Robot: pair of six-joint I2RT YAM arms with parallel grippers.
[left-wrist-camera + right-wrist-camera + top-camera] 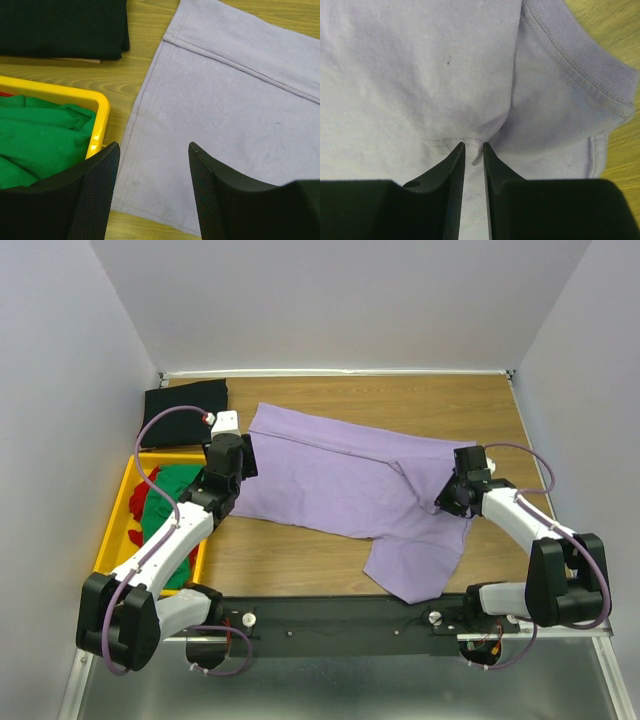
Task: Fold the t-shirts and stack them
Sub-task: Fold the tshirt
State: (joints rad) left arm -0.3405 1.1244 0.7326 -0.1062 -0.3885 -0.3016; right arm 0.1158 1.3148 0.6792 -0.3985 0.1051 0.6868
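The large lavender t-shirt (340, 480) lies spread across the middle of the table, partly folded at its right side. My left gripper (243, 456) is open and hovers over the shirt's left hem corner (225, 100), with its jaws (152, 146) wide apart and empty. My right gripper (447, 496) is at the shirt's right side, and its jaws (473, 145) are slightly apart around a fold of lavender cloth (420, 75) near the collar. The black t-shirt (185, 400) lies folded at the back left (60, 25). The green t-shirt (165, 505) and the red t-shirt (135, 530) sit in the crate.
The yellow plastic crate (115, 510) stands at the left edge beside my left arm, and its rim (60, 92) is close to the left finger. Grey walls enclose the table on three sides. Bare wood shows at the back right and near front.
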